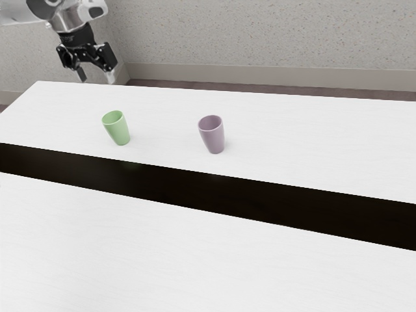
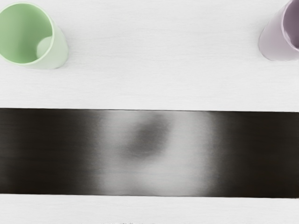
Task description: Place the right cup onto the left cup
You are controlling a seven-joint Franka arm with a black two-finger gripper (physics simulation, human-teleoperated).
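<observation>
Open-fingered gripper (image 1: 96, 77) is hovering by the far edge of the worktop (image 1: 292, 143); off-centre release might be tipping purple cup (image 1: 213, 135) or green cup (image 1: 118, 130).

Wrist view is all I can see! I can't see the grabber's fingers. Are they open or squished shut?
Observer: The gripper is open, with nothing in its grip.

Operator: My purple cup is chopped off at the edge! Is its rim whole?

Observer: Yes, in the exterior view its round rim shows all the way around.

Operator: Cool! And what's the room got at the back?

Observer: A grey, speckled wall.
</observation>
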